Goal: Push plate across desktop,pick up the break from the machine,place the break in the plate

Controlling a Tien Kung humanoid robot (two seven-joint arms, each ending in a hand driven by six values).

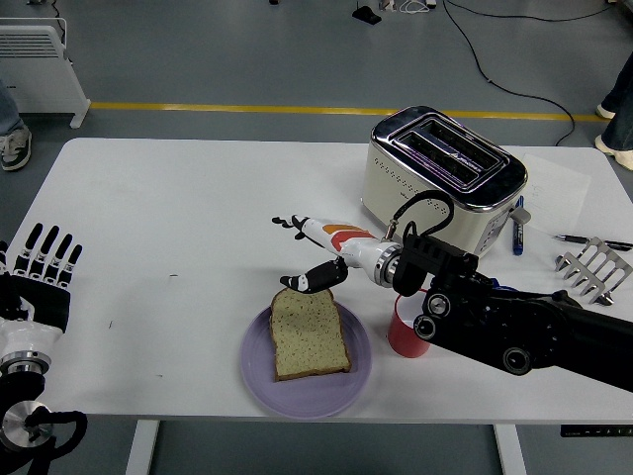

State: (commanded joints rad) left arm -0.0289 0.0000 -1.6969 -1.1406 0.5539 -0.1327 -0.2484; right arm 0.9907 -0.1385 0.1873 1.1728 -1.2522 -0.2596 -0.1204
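While speckled square bread (309, 334) lies on round lilac plate (259, 376), right hand (315, 253) hovers open.

White table (198, 228): surface contents.
On its front middle, a lilac plate (259, 378) bearing one bread slice; just right of the plate, a red cup (402, 338), partly hidden behind the arm. At the rear right, a cream and chrome two-slot toaster (442, 178), set at an angle. Beside the toaster's right end, a blue marker (517, 237). Far right: a sheet of white paper (560, 188), a black pen (584, 239), a metal toast rack (594, 267). The left half of the top is bare.
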